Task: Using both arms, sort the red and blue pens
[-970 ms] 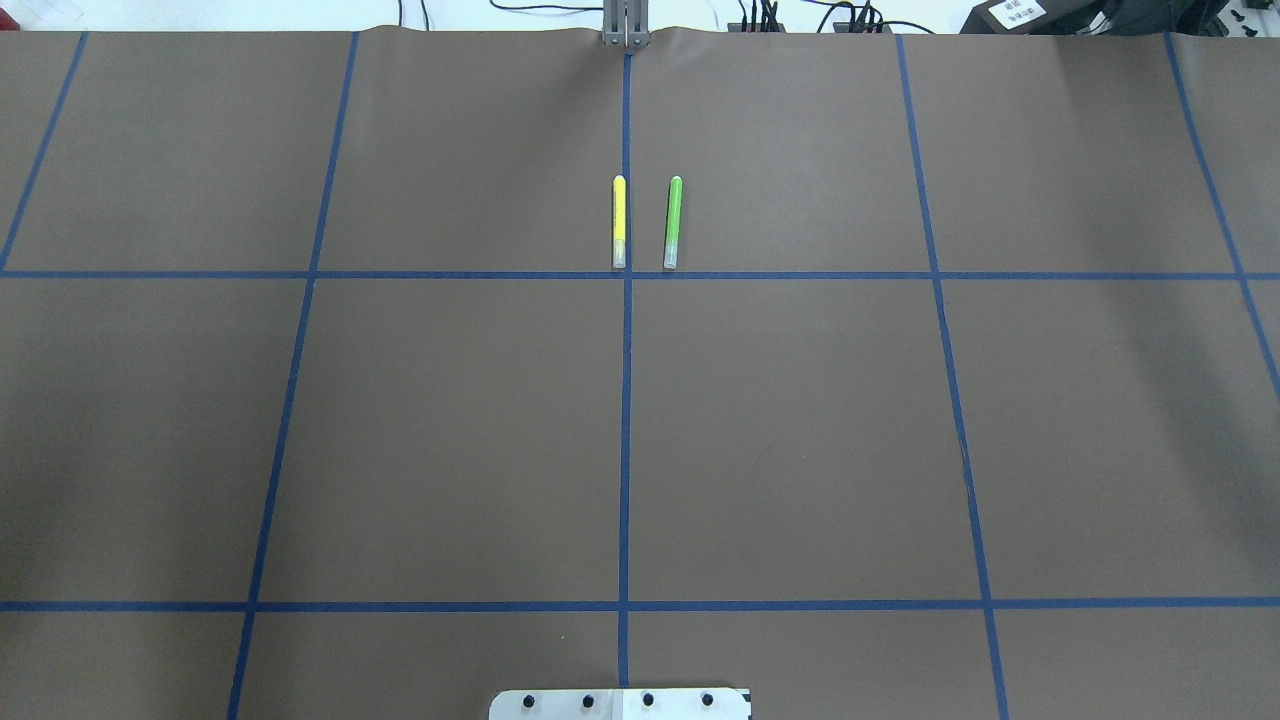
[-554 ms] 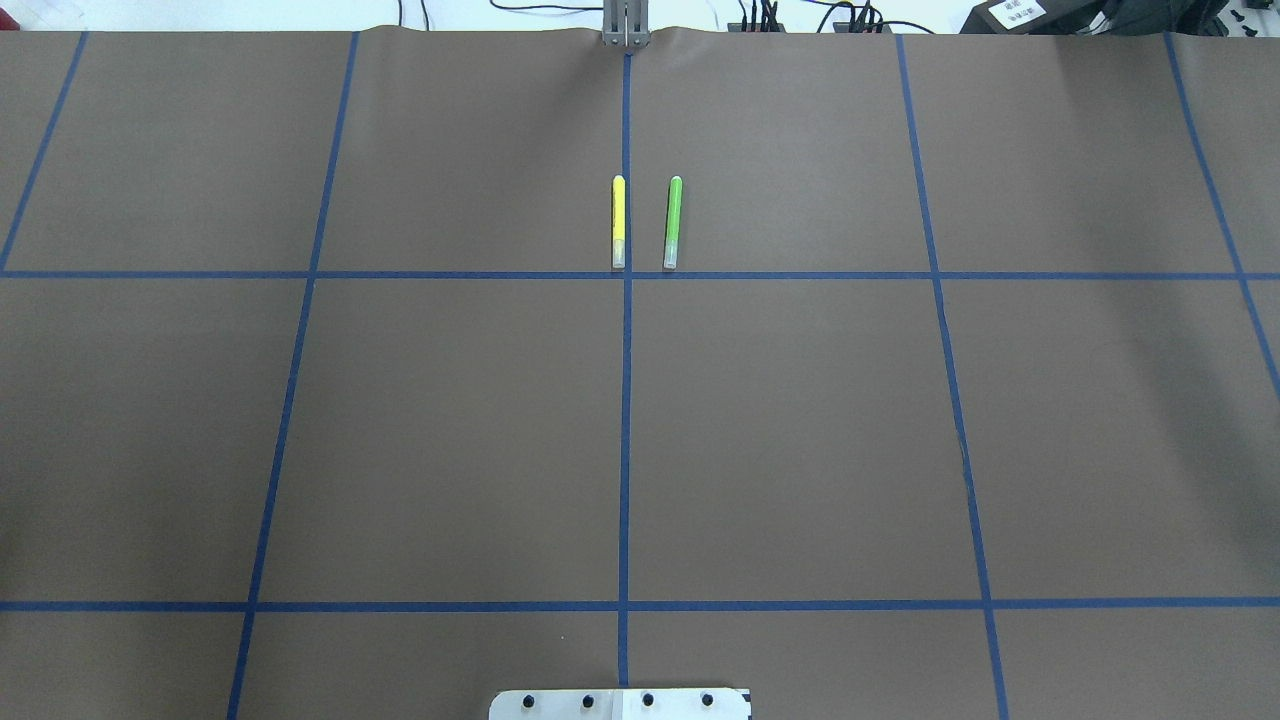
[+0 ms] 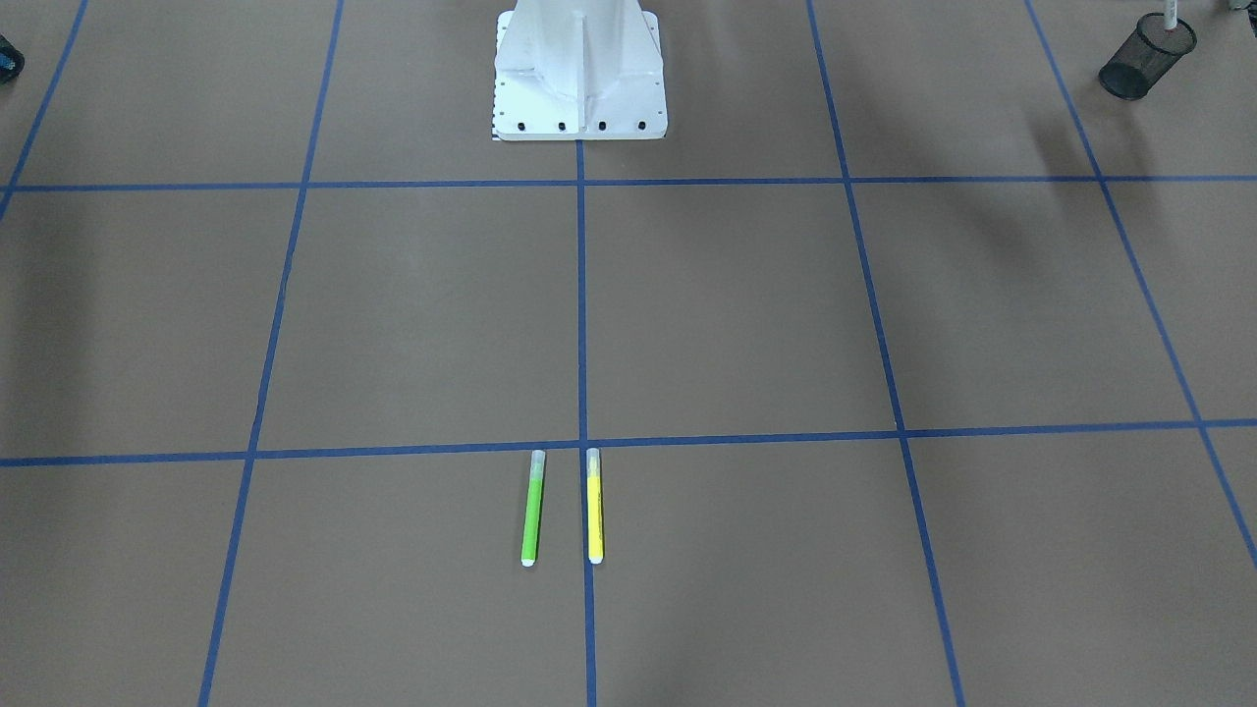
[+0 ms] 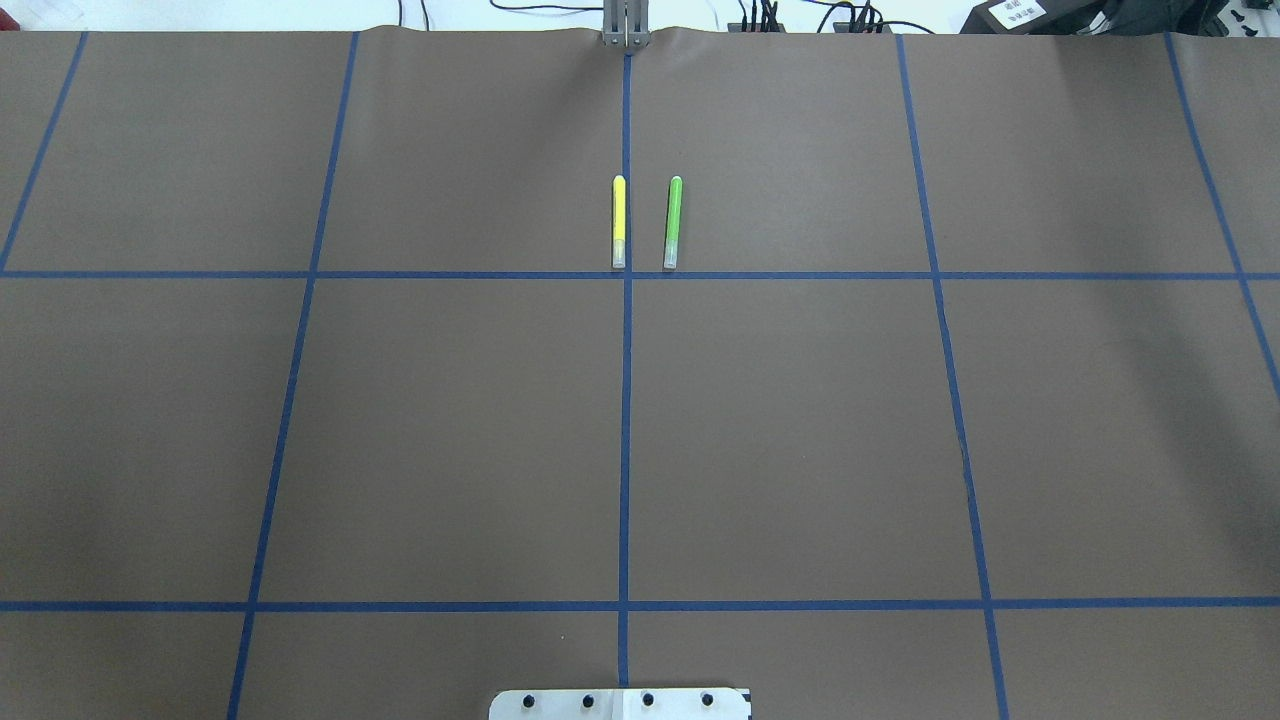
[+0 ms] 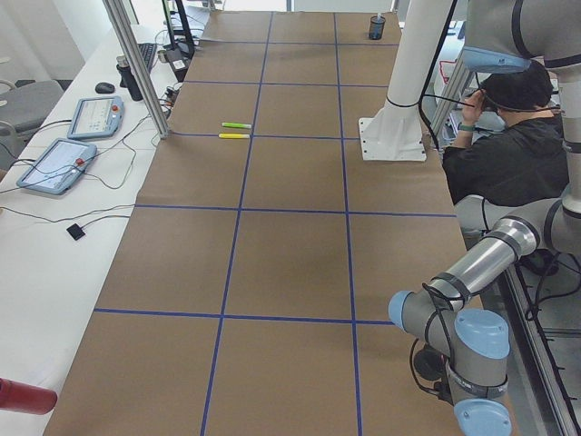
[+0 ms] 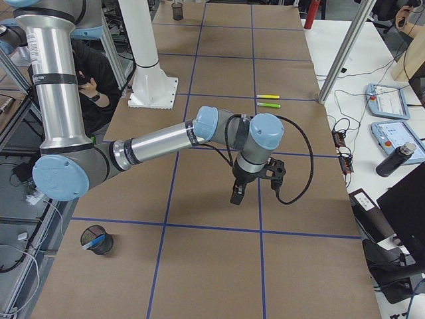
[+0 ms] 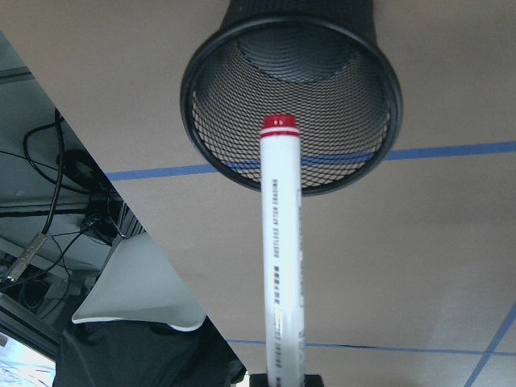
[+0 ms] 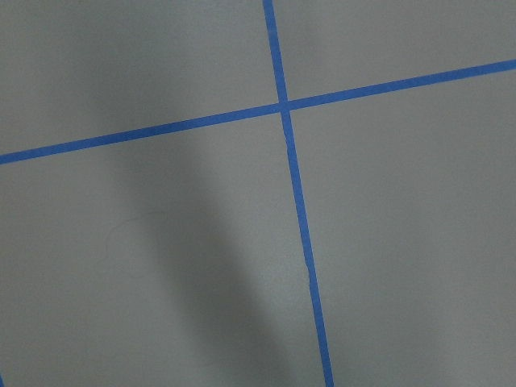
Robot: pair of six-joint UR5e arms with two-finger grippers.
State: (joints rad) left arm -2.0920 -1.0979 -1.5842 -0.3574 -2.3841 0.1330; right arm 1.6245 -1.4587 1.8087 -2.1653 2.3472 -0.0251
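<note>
In the left wrist view the red pen [image 7: 280, 242], white-barrelled with a red end, points down over the mouth of a black mesh cup [image 7: 201, 121]. My left gripper [image 7: 284, 377] is shut on its lower end at the frame's bottom edge. The same cup [image 3: 1144, 61] stands at the table's far corner on my left. The blue pen [image 6: 89, 244] lies inside a second mesh cup [image 6: 98, 239] on my right side. My right gripper [image 6: 236, 197] hangs above bare table near a tape crossing; it is open.
A yellow marker [image 4: 619, 222] and a green marker [image 4: 673, 222] lie side by side beyond the centre of the table. The white robot base [image 3: 579, 69] stands mid-table. A person [image 5: 508, 145] sits behind the base. Tablets [image 5: 54, 163] lie on the side bench.
</note>
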